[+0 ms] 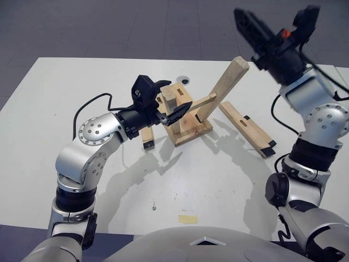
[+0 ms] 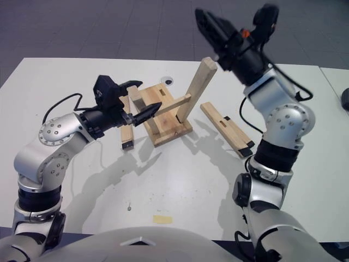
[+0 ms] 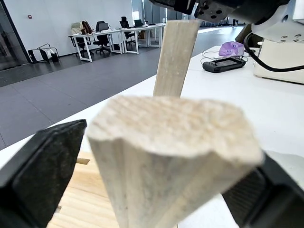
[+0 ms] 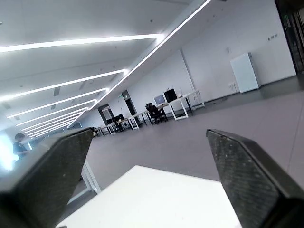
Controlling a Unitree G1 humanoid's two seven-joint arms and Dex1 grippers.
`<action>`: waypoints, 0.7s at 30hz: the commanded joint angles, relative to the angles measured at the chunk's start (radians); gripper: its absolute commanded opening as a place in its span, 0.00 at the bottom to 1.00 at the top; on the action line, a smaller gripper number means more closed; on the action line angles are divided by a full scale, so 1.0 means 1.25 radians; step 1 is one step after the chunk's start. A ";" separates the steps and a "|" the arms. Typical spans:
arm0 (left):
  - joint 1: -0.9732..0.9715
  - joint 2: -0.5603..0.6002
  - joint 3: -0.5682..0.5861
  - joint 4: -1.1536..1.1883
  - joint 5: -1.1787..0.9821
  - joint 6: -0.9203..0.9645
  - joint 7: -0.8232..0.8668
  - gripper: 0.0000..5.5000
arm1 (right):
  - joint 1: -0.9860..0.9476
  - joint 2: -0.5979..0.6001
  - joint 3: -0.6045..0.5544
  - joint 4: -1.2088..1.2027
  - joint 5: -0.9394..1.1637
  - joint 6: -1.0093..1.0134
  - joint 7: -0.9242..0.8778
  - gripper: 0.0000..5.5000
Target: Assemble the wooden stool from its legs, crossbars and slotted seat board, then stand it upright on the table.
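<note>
Stool [image 1: 185, 130] sits half-built mid-counter [image 1: 218, 185], toward the far edge, its long leg [image 1: 229, 82] leaning toward the right edge. The left hand [image 1: 177, 95] is spread around a short upright leg [image 1: 170, 99], grip unclear. The right hand [image 4: 149, 133] hangs high over the far right corner, wide and empty. A loose leg [image 1: 248, 130] lies below it, pointing at the near right corner, with open room around.

The pale wooden slotted seat board [image 1: 188, 130] lay upper centre, a tall leg [image 1: 229, 82] tilted on it; a loose black-tipped leg [image 1: 248, 129] lay right.
</note>
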 commanded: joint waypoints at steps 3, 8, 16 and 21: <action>-0.080 -0.052 0.111 -0.041 -0.146 0.042 0.063 0.98 | -0.180 0.007 -0.067 0.034 0.104 -0.054 -0.100 0.98; -0.095 -0.083 0.142 -0.031 -0.213 0.055 0.131 0.98 | 0.064 0.075 0.121 0.093 -0.047 -0.047 -0.092 0.98; -0.064 -0.091 0.103 -0.007 -0.192 0.059 0.176 0.98 | 0.079 0.085 0.193 0.157 -0.178 -0.155 -0.034 0.98; -0.074 -0.093 0.096 0.012 -0.186 0.052 0.189 0.98 | 0.045 0.114 0.128 0.120 -0.124 -0.163 -0.069 0.98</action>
